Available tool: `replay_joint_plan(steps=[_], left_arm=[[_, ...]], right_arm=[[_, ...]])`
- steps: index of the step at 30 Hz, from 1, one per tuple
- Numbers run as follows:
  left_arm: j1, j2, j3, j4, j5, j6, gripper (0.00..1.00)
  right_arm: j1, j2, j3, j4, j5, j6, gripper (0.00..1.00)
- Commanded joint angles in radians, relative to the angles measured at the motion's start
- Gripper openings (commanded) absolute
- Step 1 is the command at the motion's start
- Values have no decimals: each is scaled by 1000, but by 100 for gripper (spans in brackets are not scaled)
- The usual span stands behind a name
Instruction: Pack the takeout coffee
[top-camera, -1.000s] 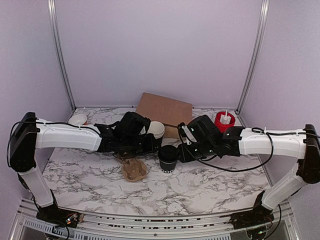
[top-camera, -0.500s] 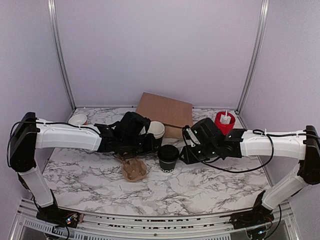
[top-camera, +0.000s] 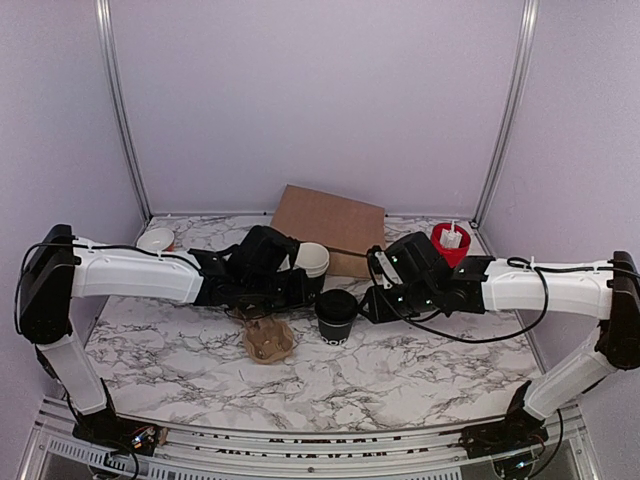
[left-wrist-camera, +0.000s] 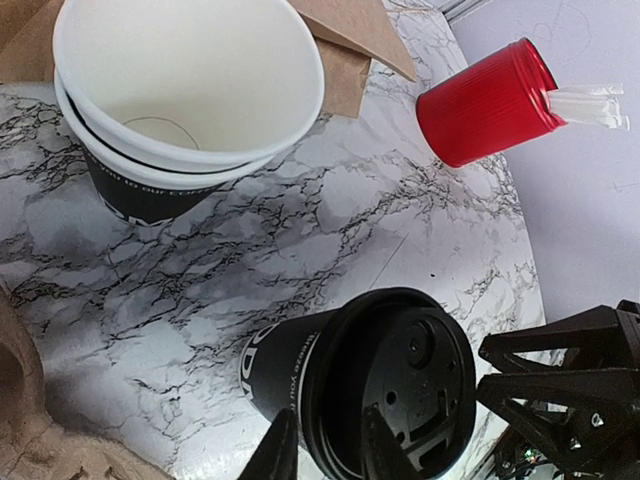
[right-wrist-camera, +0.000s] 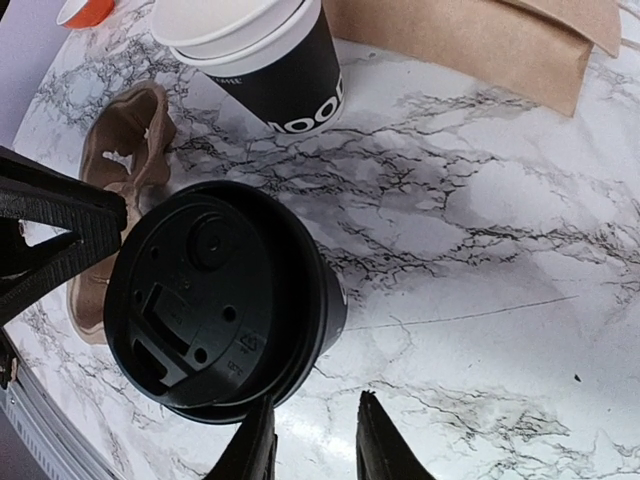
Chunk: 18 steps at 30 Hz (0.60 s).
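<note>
Takeout coffee (top-camera: 335, 315) lidded, upright on desk (top-camera: 430, 370). Left pincer (left-wrist-camera: 325, 435) parted over its rim, right pincer (right-wrist-camera: 313, 425) parted beside it; neither appears to grip. Next, likely: grasp coffee, seat in carrier (top-camera: 268, 340) left of it.

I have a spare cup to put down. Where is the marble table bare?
Bare: the front strip of the marble table, between the brown moulded cardboard cup carrier and the near edge, widest at front right. Crowded: the middle and back, with the lidded black paper cup, stacked white-rimmed black cups, flat brown paper bag and red ribbed cylinder.
</note>
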Motion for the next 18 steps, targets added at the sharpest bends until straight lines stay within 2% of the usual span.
replay_joint_plan(steps=[1,18], left_arm=[[5,-11,-26,-9,-24,-14,24],[7,8,-32,3,12,-15,24]], right_arm=[[-8,-10,9,32,-11,4,27],[-12,29,5,59,-20,-1,28]])
